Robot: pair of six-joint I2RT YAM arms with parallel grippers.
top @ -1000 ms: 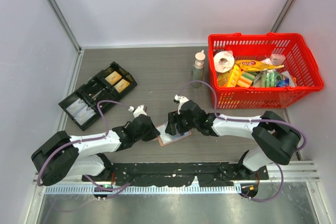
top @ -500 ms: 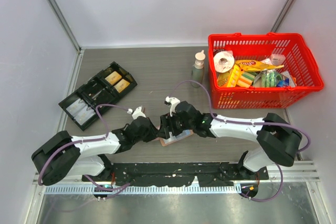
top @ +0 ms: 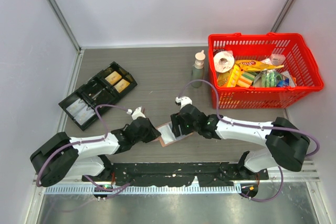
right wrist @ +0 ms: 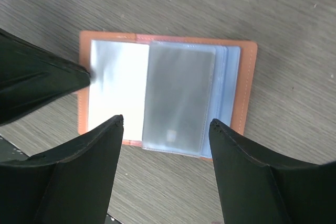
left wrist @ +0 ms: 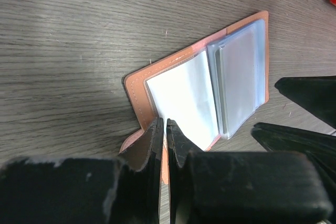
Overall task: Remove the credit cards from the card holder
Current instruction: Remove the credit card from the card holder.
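The tan-pink card holder (top: 171, 134) lies open on the table between my two grippers. It also shows in the left wrist view (left wrist: 137, 80) and in the right wrist view (right wrist: 248, 87). Its clear sleeves hold a white card (right wrist: 118, 90) and a pale blue-grey card (right wrist: 178, 95). My left gripper (top: 153, 132) is shut on the holder's left cover edge (left wrist: 163, 125). My right gripper (top: 178, 126) is open and empty just above the holder, its fingers either side of the sleeves' near edge (right wrist: 165, 121).
A black compartment tray (top: 97, 94) lies at the far left. A red basket (top: 262, 72) full of groceries stands at the back right, with a small pump bottle (top: 198, 68) beside it. The arm bases' rail runs along the near edge.
My right gripper swung left over the holder, then back right. The holder now lies spread open with its sleeves showing. My left gripper has kept its hold.
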